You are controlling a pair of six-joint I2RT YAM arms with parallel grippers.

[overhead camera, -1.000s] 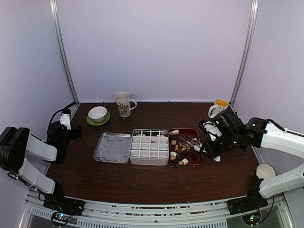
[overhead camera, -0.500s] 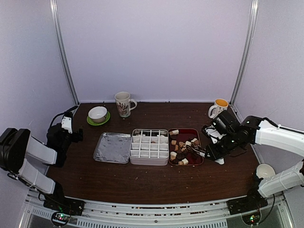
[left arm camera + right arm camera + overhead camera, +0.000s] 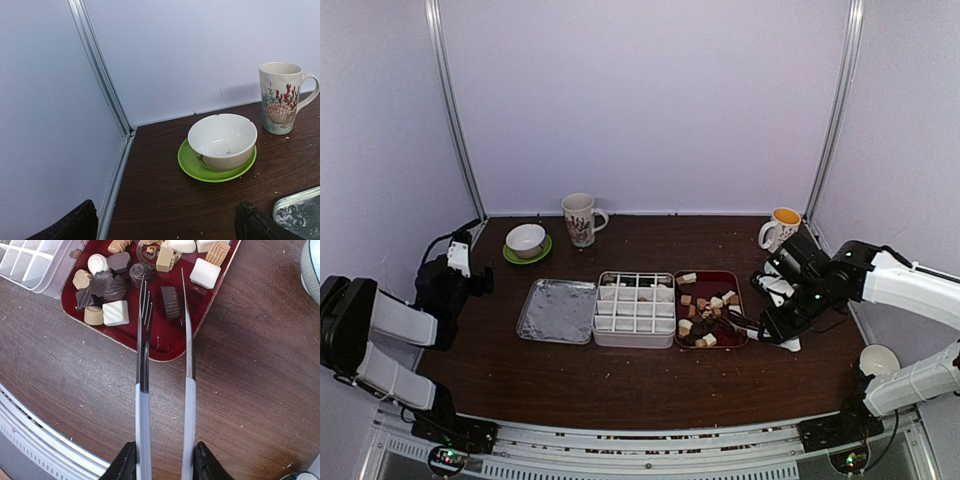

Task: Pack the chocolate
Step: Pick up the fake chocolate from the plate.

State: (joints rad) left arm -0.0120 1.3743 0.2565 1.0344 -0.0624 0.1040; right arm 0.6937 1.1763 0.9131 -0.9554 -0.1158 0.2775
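Chocolate [image 3: 708,310] lies loose in the dark red tray [image 3: 720,283]: small dark, tan and white pieces [image 3: 115,312]. My right gripper [image 3: 782,318] [image 3: 164,460] is shut on the handles of metal tongs [image 3: 189,390], just off the tray's near right corner. The two tong tips stand apart on either side of a dark ribbed piece [image 3: 170,302] near the tray's edge [image 3: 165,342]. To the tray's left sits the white divided box [image 3: 635,308]. My left gripper [image 3: 472,282] [image 3: 167,225] hangs open and holds nothing at the far left.
A foil lid [image 3: 558,310] lies left of the box. At the back stand a white bowl on a green saucer [image 3: 526,240] [image 3: 222,141], a shell-patterned mug [image 3: 580,218] [image 3: 280,97] and a yellow-lined mug [image 3: 782,227]. A white cup [image 3: 878,360] sits near the right base.
My right arm has drawn back toward the near right, taking the tongs from the middle of the tray to its near right corner. The left arm has barely shifted.
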